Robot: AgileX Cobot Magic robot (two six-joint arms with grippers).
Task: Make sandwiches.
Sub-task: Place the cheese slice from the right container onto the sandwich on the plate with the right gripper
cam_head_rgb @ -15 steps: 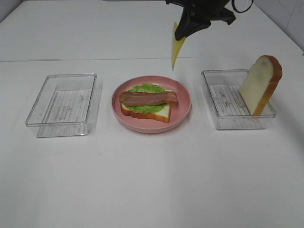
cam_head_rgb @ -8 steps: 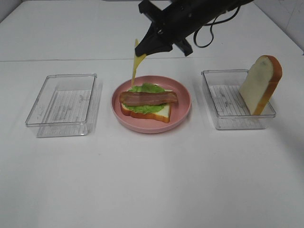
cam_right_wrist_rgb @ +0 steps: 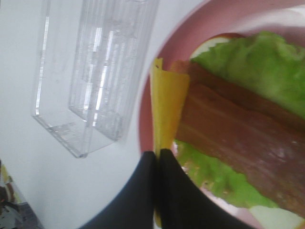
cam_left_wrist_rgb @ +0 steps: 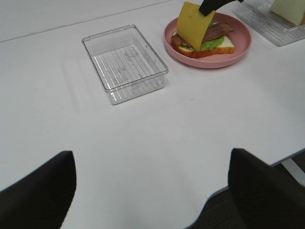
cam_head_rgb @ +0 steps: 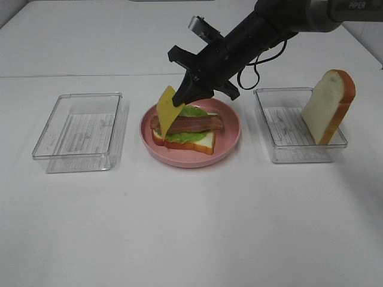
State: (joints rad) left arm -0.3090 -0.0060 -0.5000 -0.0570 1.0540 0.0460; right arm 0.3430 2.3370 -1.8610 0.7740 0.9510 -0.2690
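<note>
One round pink plate (cam_head_rgb: 231,135) is sitting on the white table (cam_head_rgb: 191,227) and is carrying the half-built sandwich (cam_head_rgb: 187,133). That stack is made of one bread slice (cam_head_rgb: 203,142) at the bottom, one leaf of lettuce (cam_head_rgb: 190,111) on it and what is looking like one bacon strip (cam_head_rgb: 197,124) across the top.

The right gripper (cam_head_rgb: 181,97) is hovering over the plate's far edge with its jaws clenched on one corner of the single yellow cheese slice (cam_head_rgb: 167,111). The slice is hanging tilted, its lower edge reaching down at the bacon's end.

Two clear trays are flanking the plate. In the high view, the left tray (cam_head_rgb: 81,131) is lying close beside the plate. The right tray (cam_head_rgb: 281,128) is holding the second bread slice (cam_head_rgb: 326,104), which is leaning upright against its far wall.

The left gripper (cam_left_wrist_rgb: 152,171) is waiting well away from the plate, jaws spread wide and grasping nothing.
</note>
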